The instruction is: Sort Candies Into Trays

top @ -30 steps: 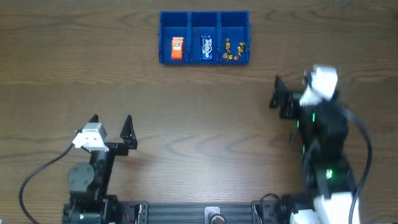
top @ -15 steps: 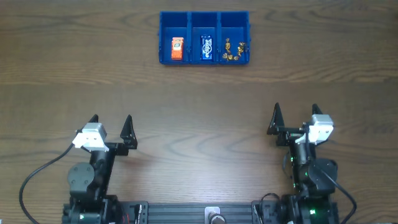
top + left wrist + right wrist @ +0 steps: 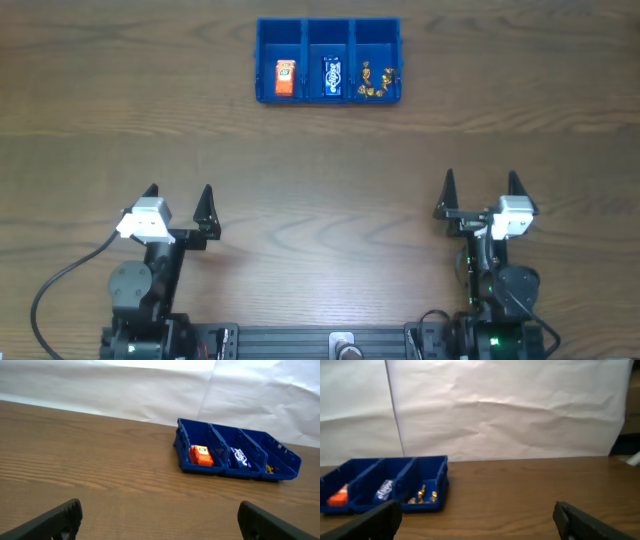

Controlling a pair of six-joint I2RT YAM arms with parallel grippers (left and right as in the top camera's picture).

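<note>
Apparently sorted: orange candy (image 3: 286, 77), blue candy (image 3: 332, 76) and gold candies (image 3: 375, 80) sit in separate compartments of the tray (image 3: 262, 60) at 12 o'clock; left gripper (image 3: 178, 195) at 7 and right gripper (image 3: 481, 182) at 5 o'clock are spread wide and empty, so any needless reach risks nudging the tray and mixing them.

Tray at the far side, my two hands back near the bases.
I see the tray (image 3: 328, 24) on the surface (image 3: 320, 170), about mid-width. Its left compartment holds a boxed candy (image 3: 285, 77), the middle one a wrapped bar (image 3: 332, 76), the right one small loose candies (image 3: 376, 80). My left hand (image 3: 178, 190) sits near-left and my right hand (image 3: 481, 178) near-right, both well apart from the tray.
</note>
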